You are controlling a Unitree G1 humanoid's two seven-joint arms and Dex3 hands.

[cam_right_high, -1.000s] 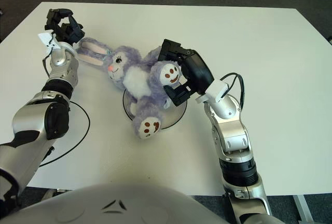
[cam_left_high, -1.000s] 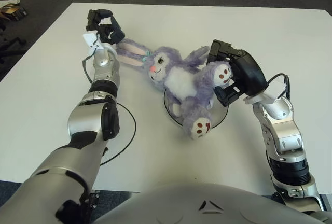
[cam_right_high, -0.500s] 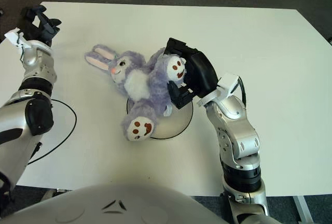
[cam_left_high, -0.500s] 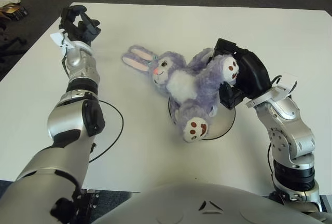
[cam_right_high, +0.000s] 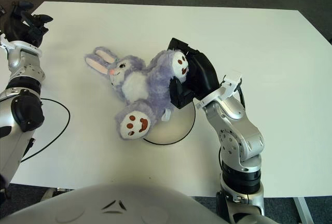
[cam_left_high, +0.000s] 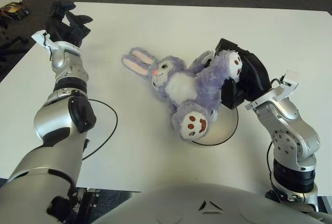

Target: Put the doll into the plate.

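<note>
At the far left edge of the white table (cam_left_high: 171,22), the robot's left hand (cam_left_high: 65,24) is raised with its dark fingers nearly closed and nothing in them, well apart from the toy. A thin black cable (cam_left_high: 106,130) loops across the tabletop beside the left forearm. Near the middle, a purple stuffed rabbit doll (cam_left_high: 181,86) lies on its back, its pink-lined ears (cam_left_high: 136,61) pointing toward the left hand and its head on the bare table. Its lower body and one brown-soled foot (cam_left_high: 193,124) lie over the left side of the round white plate (cam_left_high: 220,130), which shows only partly beneath it. To the right, the right hand (cam_left_high: 241,79) is closed around the doll's other leg, holding that foot (cam_left_high: 234,63) up in the air above the plate, with the silver right arm bent below it.
</note>
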